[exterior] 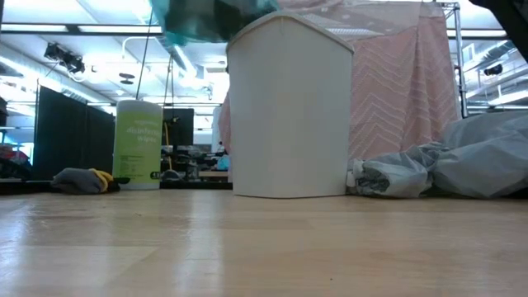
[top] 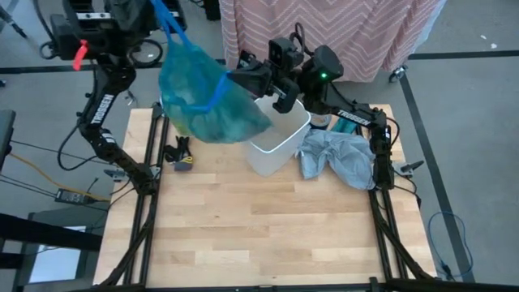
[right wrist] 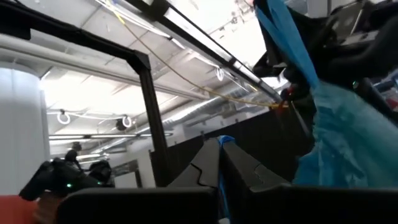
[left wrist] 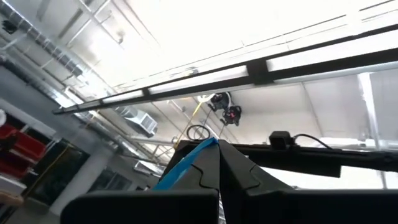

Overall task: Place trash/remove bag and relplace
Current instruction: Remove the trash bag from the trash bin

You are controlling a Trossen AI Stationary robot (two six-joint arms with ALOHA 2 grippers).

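Bag (top: pixel 207 101) lifted clear of the white bin (top: pixel 280 138), hanging between both claws: left gripper (left wrist: pixel 217 163) clamped on its blue drawstring (left wrist: pixel 186 163) above, right gripper (top: pixel 229 80) pinched shut on the drawstring at its side. Removal apparently done; disposal and relining left. Trash pieces not discernible. Below: wooden table (top: pixel 243 235); beside the bin, grey plastic bag (top: pixel 345 158). Beyond: pink curtain (exterior: pixel 404 107), ceiling lights.

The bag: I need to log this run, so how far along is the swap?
Done: the teal bag is lifted out of the white bin. In hand: left gripper and right gripper grip its blue drawstrings. Left: setting it down, relining with the grey bag.
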